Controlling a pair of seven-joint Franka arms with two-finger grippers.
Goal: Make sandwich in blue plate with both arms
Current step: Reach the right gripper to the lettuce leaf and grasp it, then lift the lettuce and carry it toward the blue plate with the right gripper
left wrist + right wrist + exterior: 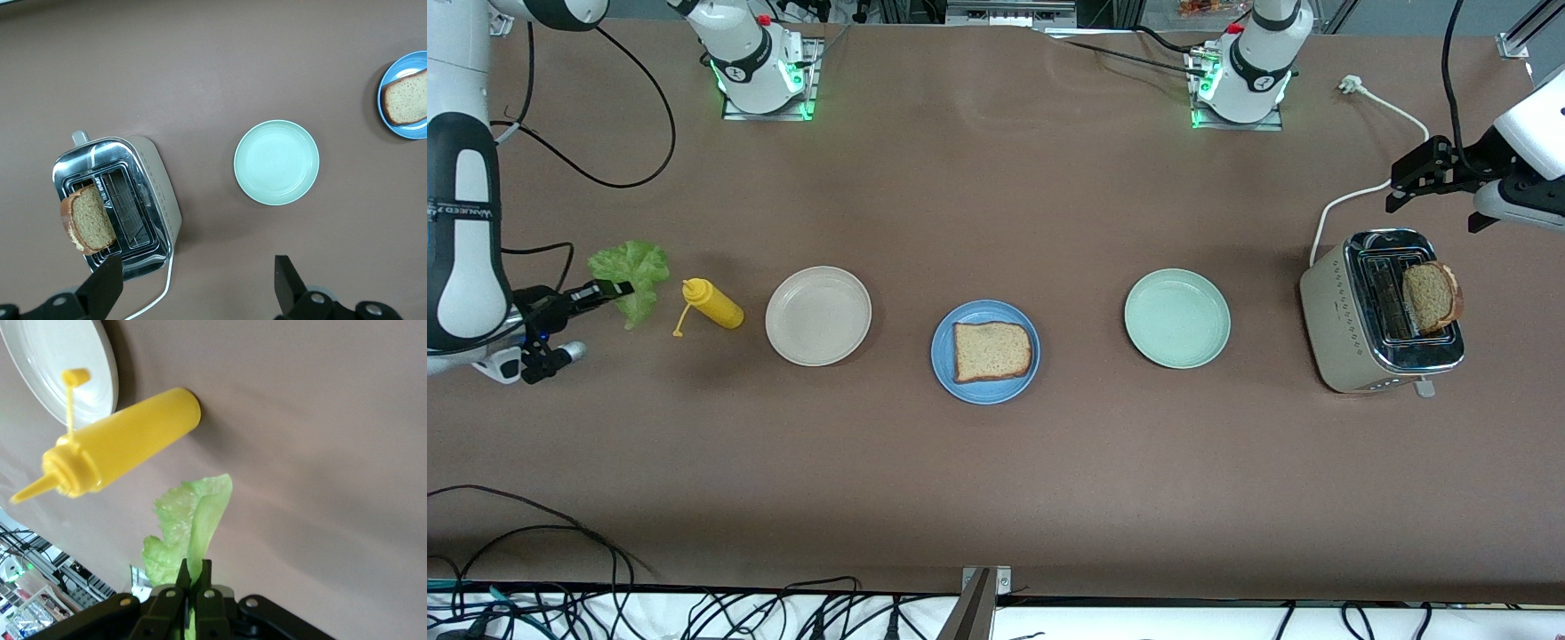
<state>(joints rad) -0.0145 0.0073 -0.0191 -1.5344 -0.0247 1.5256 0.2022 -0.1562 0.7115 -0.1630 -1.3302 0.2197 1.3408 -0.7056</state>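
A blue plate at the table's middle holds one slice of brown bread; both show in the left wrist view, plate and bread. A second slice sticks up from the toaster, also in the left wrist view. My right gripper is shut on a green lettuce leaf and holds it up at the right arm's end; in the right wrist view the gripper pinches the leaf. My left gripper is open and empty above the table beside the toaster, shown in its wrist view.
A yellow squeeze bottle lies beside the lettuce. A beige plate and a pale green plate flank the blue plate. The toaster's white cord runs toward the left arm's base.
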